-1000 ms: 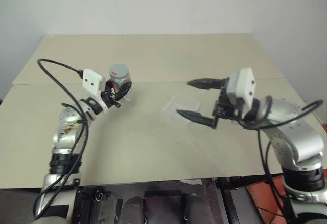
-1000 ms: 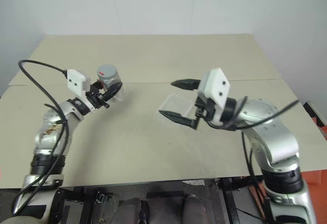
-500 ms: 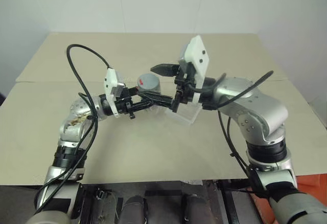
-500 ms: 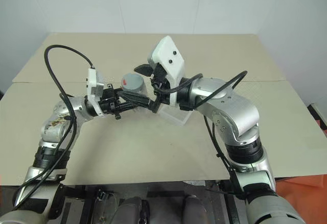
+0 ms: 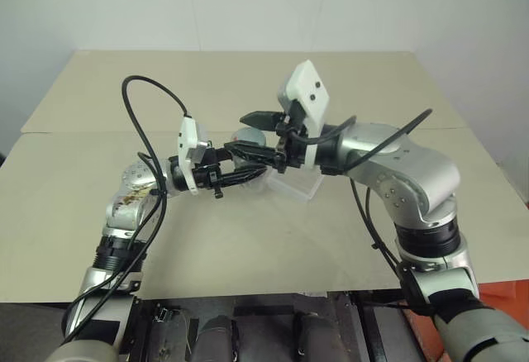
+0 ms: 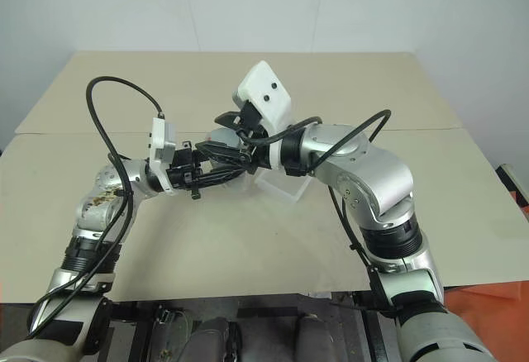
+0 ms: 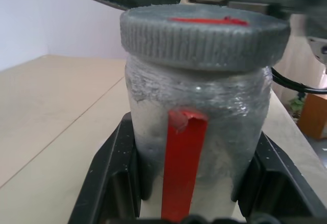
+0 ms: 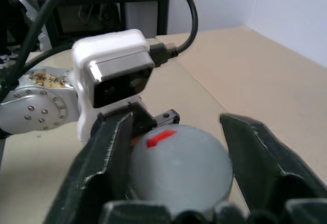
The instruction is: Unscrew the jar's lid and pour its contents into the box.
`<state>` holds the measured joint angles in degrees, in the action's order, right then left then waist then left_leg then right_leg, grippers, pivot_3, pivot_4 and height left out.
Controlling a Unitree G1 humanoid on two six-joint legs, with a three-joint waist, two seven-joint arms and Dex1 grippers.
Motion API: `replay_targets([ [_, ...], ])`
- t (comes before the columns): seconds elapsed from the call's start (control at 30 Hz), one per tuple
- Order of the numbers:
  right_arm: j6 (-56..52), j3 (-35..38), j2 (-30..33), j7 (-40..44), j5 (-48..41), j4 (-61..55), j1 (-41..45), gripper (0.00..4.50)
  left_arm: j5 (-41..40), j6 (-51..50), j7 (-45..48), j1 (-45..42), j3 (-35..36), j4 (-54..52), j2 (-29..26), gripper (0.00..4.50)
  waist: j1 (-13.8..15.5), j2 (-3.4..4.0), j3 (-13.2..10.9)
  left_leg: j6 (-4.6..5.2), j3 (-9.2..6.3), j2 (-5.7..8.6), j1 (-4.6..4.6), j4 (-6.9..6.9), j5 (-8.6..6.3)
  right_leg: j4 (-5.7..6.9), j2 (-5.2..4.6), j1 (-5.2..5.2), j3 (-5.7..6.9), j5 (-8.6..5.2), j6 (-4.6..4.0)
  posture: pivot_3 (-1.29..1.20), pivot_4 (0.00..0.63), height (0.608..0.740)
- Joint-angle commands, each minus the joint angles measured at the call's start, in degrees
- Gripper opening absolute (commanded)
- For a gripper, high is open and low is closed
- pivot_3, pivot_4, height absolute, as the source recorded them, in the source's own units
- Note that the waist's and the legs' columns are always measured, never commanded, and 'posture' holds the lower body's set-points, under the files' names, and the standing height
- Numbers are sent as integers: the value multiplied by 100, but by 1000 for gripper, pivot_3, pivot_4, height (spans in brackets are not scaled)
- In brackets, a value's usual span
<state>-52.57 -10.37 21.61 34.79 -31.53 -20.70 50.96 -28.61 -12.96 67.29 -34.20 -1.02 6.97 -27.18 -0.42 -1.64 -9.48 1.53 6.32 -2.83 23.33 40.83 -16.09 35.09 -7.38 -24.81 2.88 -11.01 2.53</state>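
Above the middle of the tabletop, the left gripper is holding the jar upright in mid-air, its jaws clamped on the clear body either side of the red label strip. The right gripper is reaching in from three o'clock and straddling the grey lid, one jaw at six o'clock of the cap and one at twelve. The near jaw looks to be touching the rim, while a sliver of gap is showing at the far one, so whether the cap is truly pinched is hard to call from these angles. The lid is sitting fully screwed down on the jar, its red mark facing up.

The risk from here is a twist begun before both jaws are bearing on the ribbed rim: the cap could slip, or the jar could turn inside the left jaws, since its wrapped plastic wall offers a smooth hold. A sideways pull during the turn could also drag the jar out of the grasp.

The clear box is lying on the tabletop just beyond and below the two grippers, at about four o'clock of the jar, and looks empty. The jar's wall is clouded, so what it is holding cannot be made out.
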Motion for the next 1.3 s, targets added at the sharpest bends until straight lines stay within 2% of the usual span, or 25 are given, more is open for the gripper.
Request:
replay_targets([
  [0.03,135,-47,-28,73,78,-4,106,1844,-70,90,26,-121,173,-222,-78,1913,-20,0,0,0,0,0,0,0,0,1,0,-1,0,0,0,0,150,740],
  [0.3,470,-14,11,348,215,159,66,1844,-68,120,119,-155,176,-175,-135,1913,-24,0,0,0,0,0,2,0,0,0,0,-2,0,0,1,0,150,740],
  [0.4,373,72,44,427,112,132,96,2396,-33,157,138,-147,153,-138,-123,1913,-24,0,0,0,0,0,2,0,0,0,0,-2,0,0,1,0,150,740],
  [0.6,434,3,24,337,258,95,40,4399,-37,152,125,-164,142,-151,-111,1913,-25,0,0,0,0,0,1,0,0,1,0,-3,0,0,1,0,150,740],
  [0.9,423,-150,1,322,520,270,69,4399,-28,156,75,-174,161,-165,-110,1913,-28,0,0,-1,1,0,2,0,1,1,0,-4,-1,0,1,0,150,740],
  [1.0,428,-133,-33,298,557,285,72,3807,-53,130,68,-143,185,-218,-137,1913,-28,0,0,-1,1,0,3,0,1,1,0,-5,-1,0,1,0,150,740],
  [1.1,464,-107,-76,273,600,315,84,2858,-26,147,67,-114,183,-230,-143,1913,-27,0,0,-2,1,0,3,0,1,2,0,-6,-1,0,1,0,150,740],
  [1.3,546,-77,-133,284,624,332,90,2793,-56,48,93,3,177,-341,-172,1913,-28,0,0,-2,1,0,4,0,1,1,0,-6,0,0,1,0,150,740],
])
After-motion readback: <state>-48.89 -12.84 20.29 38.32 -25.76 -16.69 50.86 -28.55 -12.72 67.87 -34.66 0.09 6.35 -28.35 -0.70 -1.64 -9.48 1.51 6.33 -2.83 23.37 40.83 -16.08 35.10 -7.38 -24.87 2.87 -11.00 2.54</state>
